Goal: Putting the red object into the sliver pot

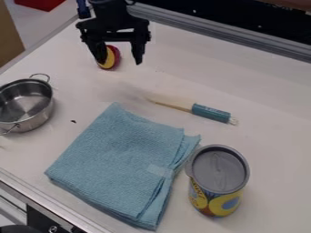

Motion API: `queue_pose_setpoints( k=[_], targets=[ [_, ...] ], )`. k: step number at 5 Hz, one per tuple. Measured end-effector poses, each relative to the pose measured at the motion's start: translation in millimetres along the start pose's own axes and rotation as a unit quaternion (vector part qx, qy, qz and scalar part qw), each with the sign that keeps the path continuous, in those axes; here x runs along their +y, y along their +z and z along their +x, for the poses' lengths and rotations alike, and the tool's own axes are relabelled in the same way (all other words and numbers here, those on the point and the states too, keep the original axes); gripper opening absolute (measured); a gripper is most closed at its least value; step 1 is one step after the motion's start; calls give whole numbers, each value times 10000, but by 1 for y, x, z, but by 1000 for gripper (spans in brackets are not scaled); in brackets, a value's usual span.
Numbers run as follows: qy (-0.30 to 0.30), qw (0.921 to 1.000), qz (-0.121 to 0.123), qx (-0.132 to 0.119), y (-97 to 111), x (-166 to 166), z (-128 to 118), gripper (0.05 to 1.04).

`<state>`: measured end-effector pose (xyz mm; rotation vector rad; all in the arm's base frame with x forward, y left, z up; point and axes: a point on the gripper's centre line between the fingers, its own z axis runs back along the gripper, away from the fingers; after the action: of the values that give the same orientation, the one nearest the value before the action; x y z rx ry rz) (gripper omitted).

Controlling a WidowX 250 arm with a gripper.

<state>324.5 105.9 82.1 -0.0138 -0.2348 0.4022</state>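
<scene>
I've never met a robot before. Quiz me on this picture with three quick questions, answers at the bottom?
1. True or false: the gripper has its fingers spread apart.
2. Fill in: the red object lies on the table, outside the silver ____.
3. Which is nearest the can?
A) the gripper
B) the blue cloth
C) the red object

Key: 1 true; 2 pot; 3 B

TEXT: none legible | can [220, 170], near right: yellow wraparound label with dark lettering on its left side, too blurred to read | teal handle [211, 113], right of centre, beyond the can: small pale lettering along its upper side, unreadable | blue cloth [115, 168], near centre: paler label-like patch, right part, unreadable
</scene>
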Motion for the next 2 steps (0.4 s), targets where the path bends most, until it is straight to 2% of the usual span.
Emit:
queue_pose_setpoints(
  k=[1, 2],
  targets=[
    [27, 9987, 451, -237, -3, 20, 23, 1000],
    [-113, 9979, 581, -265, -14, 31, 40, 1000]
  ],
)
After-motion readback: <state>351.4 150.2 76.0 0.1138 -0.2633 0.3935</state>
